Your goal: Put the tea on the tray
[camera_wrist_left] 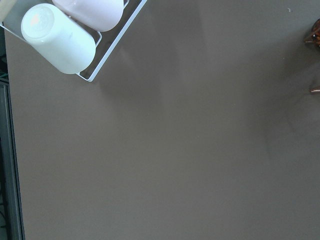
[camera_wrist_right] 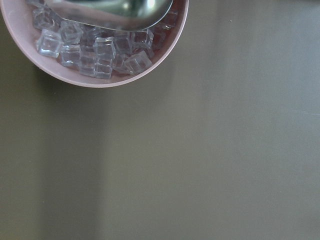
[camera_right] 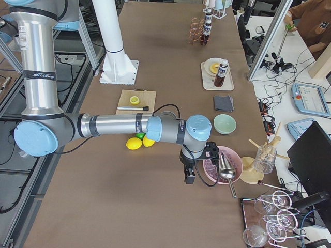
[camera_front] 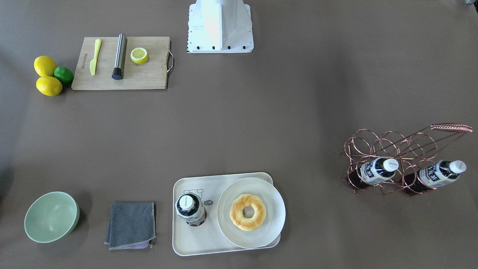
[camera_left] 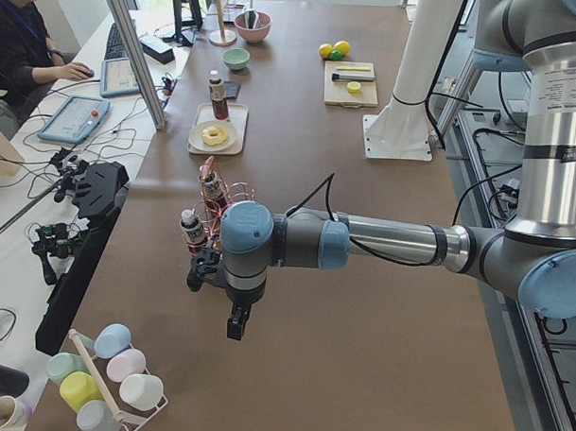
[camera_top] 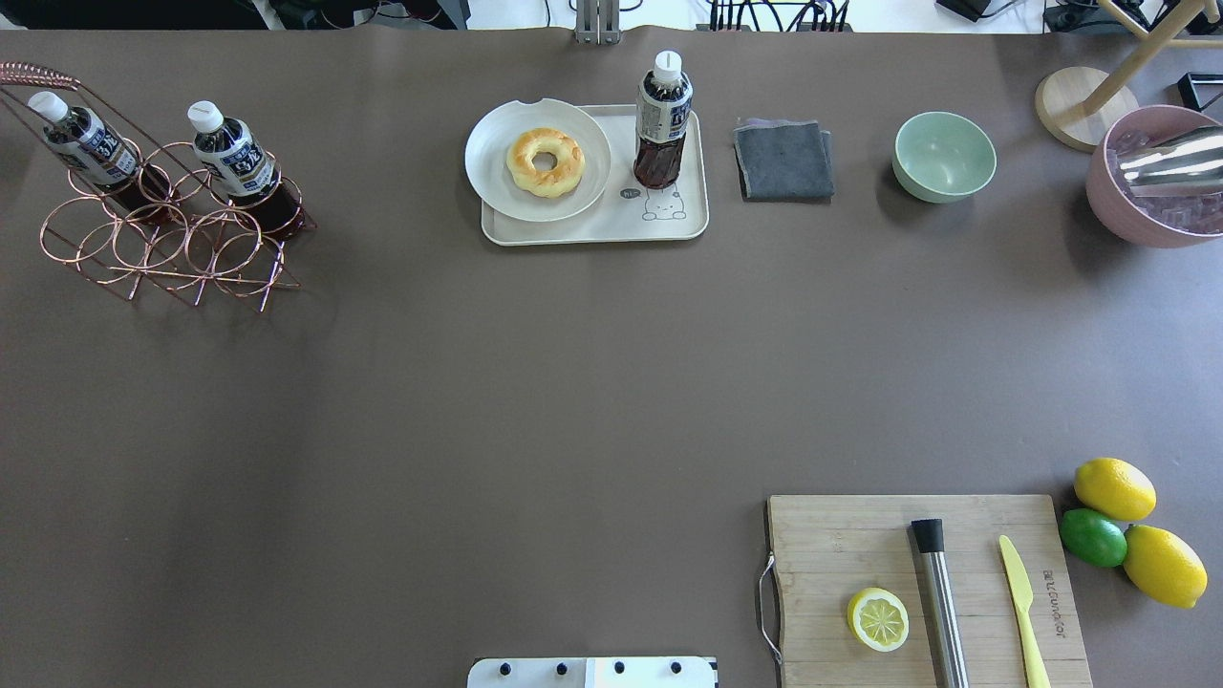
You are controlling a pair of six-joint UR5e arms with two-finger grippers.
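Note:
One tea bottle (camera_front: 191, 210) stands upright on the cream tray (camera_front: 194, 244), over the bear drawing, beside a round plate; it also shows in the overhead view (camera_top: 661, 119) on the tray (camera_top: 592, 232). Two more tea bottles (camera_top: 81, 143) (camera_top: 234, 158) lean in a copper wire rack (camera_top: 162, 248). My left gripper (camera_left: 237, 322) shows only in the left side view, off the rack's end of the table. My right gripper (camera_right: 190, 175) shows only in the right side view, near a pink ice bowl. I cannot tell whether either is open or shut.
A doughnut (camera_top: 545, 161) lies on the white plate (camera_top: 497, 182). A grey cloth (camera_top: 783, 159) and a green bowl (camera_top: 944, 156) sit beside the tray. A cutting board (camera_top: 860, 545) holds a lemon half, a metal cylinder and a knife. The pink ice bowl (camera_top: 1137, 210) is at the far right.

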